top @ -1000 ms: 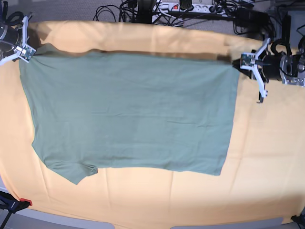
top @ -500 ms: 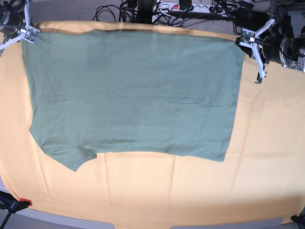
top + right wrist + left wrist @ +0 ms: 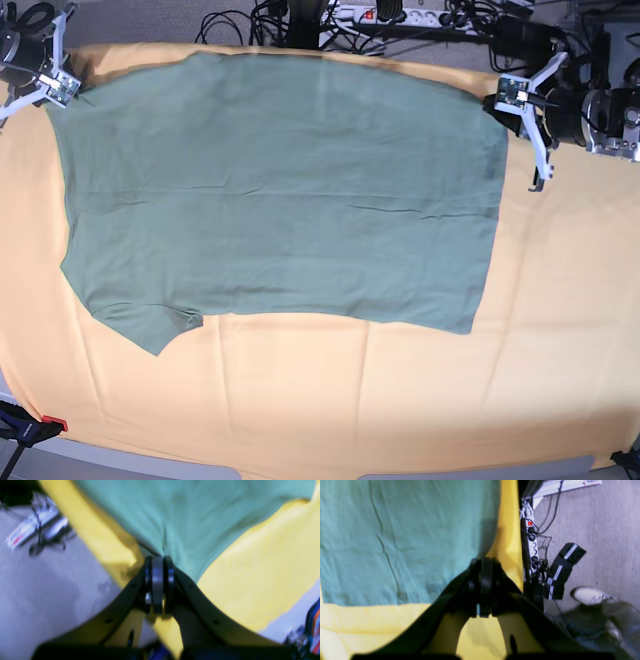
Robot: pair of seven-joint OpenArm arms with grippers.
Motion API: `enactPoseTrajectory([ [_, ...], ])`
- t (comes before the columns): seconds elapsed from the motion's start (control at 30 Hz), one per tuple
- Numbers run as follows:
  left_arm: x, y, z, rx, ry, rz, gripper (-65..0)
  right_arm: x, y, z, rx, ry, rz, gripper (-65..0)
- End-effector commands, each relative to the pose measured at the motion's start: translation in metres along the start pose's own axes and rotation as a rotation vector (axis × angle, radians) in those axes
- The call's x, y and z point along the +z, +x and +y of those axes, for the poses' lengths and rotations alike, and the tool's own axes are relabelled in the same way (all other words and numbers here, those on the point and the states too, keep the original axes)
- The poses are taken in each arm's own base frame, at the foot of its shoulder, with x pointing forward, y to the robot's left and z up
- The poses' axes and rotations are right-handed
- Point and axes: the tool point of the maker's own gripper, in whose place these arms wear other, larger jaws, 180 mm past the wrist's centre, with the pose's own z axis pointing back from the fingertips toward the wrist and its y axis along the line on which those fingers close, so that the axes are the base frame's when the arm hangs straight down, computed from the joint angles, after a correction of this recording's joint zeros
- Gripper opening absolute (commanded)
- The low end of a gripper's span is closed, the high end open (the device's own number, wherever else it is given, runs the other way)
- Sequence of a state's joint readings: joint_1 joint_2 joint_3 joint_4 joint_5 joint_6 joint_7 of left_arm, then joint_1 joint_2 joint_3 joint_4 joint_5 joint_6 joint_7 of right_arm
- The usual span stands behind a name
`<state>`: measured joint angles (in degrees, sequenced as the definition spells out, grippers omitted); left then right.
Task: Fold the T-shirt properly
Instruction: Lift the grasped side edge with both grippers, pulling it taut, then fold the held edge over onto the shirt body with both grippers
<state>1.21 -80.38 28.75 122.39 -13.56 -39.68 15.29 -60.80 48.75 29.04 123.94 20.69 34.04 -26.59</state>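
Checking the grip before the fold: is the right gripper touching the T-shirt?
Touching. The right wrist view shows the right gripper shut on the T-shirt corner.

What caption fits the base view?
Both grippers pinch the T-shirt's far corners over the orange cloth.

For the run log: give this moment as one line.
stage: spreading flat | T-shirt: open on orange cloth | left tool: shut on T-shirt corner | right tool: shut on T-shirt corner
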Motion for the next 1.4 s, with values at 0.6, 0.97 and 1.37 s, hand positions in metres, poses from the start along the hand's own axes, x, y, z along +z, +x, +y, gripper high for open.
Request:
enactPoseTrajectory([
  [0.6,-0.024,-0.054,0.090,0.136,0.441,0.084,-65.0,-0.016,-0.002,-0.081,-0.228,-0.183,-0.178,-65.0],
  [0.97,-0.004,-0.051,0.118,0.101,0.505,0.084,-65.0,-0.040,0.003,-0.068,-0.176,-0.180,-0.148,-65.0],
  [1.37,-0.009,-0.042,0.109,0.065,0.446,0.045,-50.1,-0.043,0.010,-0.099,-0.137,-0.347,-0.134,-60.7],
])
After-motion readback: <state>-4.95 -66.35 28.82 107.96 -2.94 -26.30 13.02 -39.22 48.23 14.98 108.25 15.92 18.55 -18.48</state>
